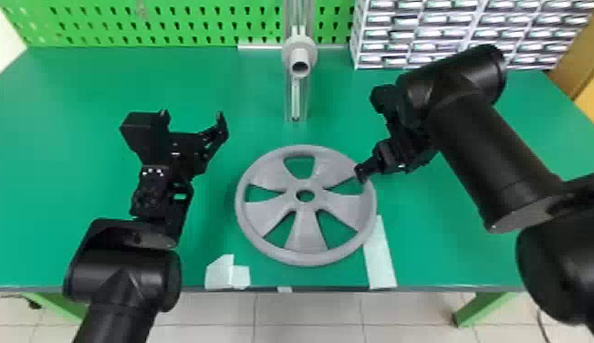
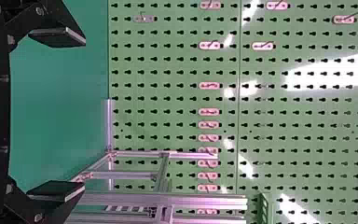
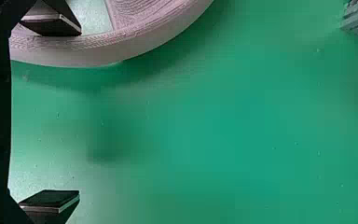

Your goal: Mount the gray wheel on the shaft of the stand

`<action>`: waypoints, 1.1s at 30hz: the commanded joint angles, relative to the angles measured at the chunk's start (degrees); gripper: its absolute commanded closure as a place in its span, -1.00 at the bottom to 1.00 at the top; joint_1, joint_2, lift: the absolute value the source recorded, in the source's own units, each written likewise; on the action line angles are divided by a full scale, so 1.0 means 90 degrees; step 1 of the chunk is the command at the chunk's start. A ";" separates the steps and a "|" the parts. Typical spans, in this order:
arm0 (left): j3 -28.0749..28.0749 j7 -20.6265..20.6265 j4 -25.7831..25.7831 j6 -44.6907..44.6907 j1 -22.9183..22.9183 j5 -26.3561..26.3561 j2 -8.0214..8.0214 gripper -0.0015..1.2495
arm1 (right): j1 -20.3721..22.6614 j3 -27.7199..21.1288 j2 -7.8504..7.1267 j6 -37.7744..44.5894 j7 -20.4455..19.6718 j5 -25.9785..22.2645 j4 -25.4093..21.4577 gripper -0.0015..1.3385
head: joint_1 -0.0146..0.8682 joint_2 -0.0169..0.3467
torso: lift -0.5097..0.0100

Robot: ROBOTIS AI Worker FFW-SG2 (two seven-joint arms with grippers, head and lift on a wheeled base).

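The gray wheel (image 1: 304, 230) is lying flat near me on the bench (image 1: 104, 91), its hub hole facing up, with the shaft (image 1: 300, 55) jutting from the stand (image 1: 304, 98) beyond it. I'm holding my right gripper (image 3: 80, 113) at the wheel's right side, jaws spread across the rim, presumably for a pinch. My left gripper (image 1: 191, 114) is waiting far left of the wheel, jaws apart, empty. White tape (image 1: 380, 255) is sticking to the green surface; a pegboard (image 1: 95, 18) is standing behind.
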 commanded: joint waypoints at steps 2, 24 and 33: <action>0.0000 0.0000 0.0000 0.0000 0.0000 -0.0016 0.0003 -0.69 | -0.0005 -0.0110 0.0009 -0.0064 0.0000 0.0061 0.0062 -0.88 | 0.99 -0.62 | 0.57; -0.0010 0.0000 0.0000 0.0000 -0.0010 -0.0026 0.0003 -0.69 | -0.0005 -0.0227 0.0029 -0.0181 -0.0010 0.0178 0.0160 -0.55 | 0.99 -0.62 | 0.57; 0.0000 0.0000 0.0000 0.0000 -0.0010 -0.0036 0.0003 -0.69 | 0.0004 -0.0227 0.0029 -0.0171 -0.0010 0.0198 0.0160 -0.20 | 0.99 -0.62 | 0.57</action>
